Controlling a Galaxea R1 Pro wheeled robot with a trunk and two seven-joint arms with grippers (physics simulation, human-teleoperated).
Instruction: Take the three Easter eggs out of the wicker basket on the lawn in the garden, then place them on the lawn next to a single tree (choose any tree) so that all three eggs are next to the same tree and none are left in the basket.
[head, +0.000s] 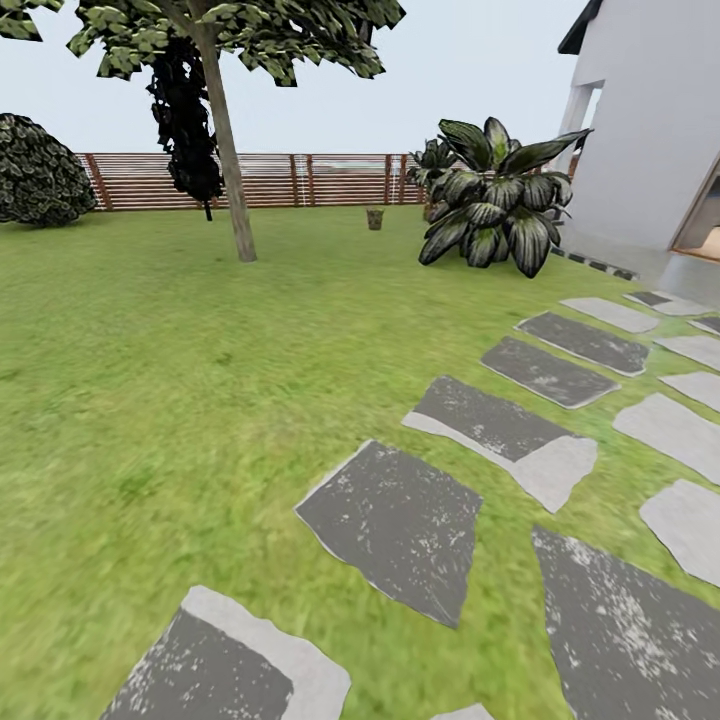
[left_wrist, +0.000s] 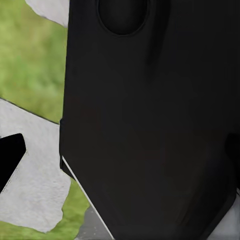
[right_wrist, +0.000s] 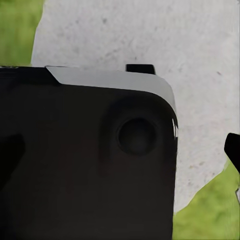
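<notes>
The lawn (head: 180, 400) spreads wide, crossed by grey stepping stones (head: 400, 525) on the right. A tree (head: 228, 160) with a pale trunk stands far ahead by the slat fence (head: 300, 180); a broad-leaved plant (head: 495, 200) grows near the house wall (head: 650, 130). The basket (head: 375, 218) sits small on the grass before the fence, far from either hand. In both wrist views black robot body (left_wrist: 150, 125) fills much of the space between the wide-apart fingertips, over stone and grass; whether the hands are apart or together cannot be told.

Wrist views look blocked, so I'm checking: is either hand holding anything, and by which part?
Cannot be told: a dark robot body blocks both wrist views. The wicker basket stands far off on the lawn.
</notes>
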